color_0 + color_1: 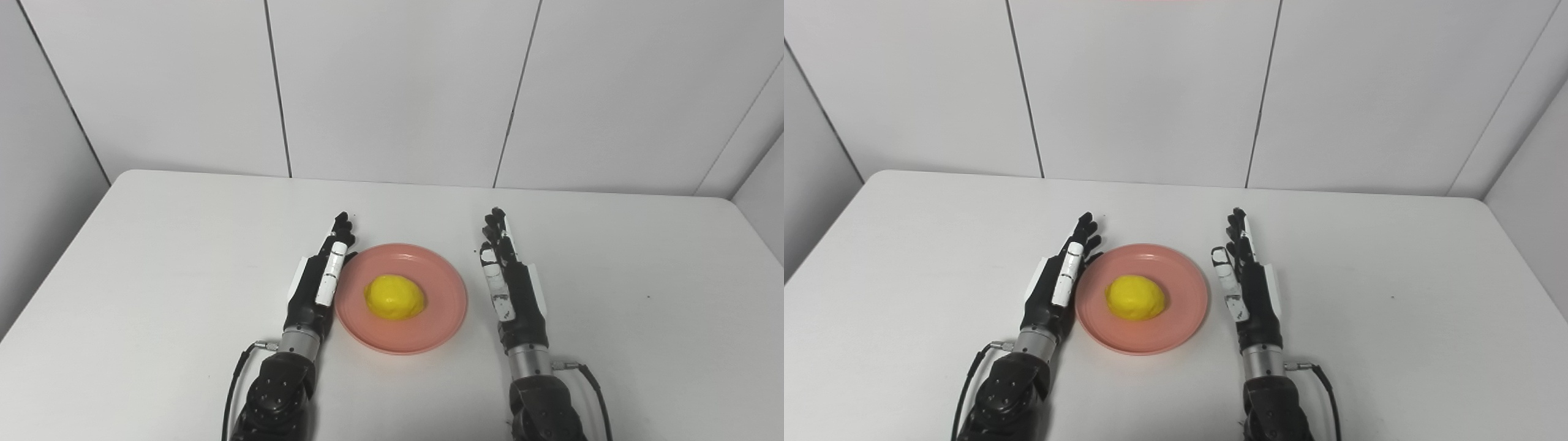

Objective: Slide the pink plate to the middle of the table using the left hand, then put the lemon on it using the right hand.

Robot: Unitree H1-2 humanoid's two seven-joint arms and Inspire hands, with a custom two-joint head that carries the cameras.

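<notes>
A pink plate (441,288) lies near the middle of the white table (153,245), toward the front. A yellow lemon (395,297) rests in the plate's centre. My left hand (324,275) stands edge-on right beside the plate's left rim, fingers stretched forward, open and holding nothing; I cannot tell whether it touches the rim. My right hand (508,275) is held the same way a short gap to the right of the plate, open and empty. In the right eye view the lemon (1135,297) sits on the plate (1185,294) between both hands.
The table's far edge (429,182) meets a white panelled wall. Bare tabletop stretches to the left of my left arm (278,392) and to the right of my right arm (542,398). Black cables hang from both wrists.
</notes>
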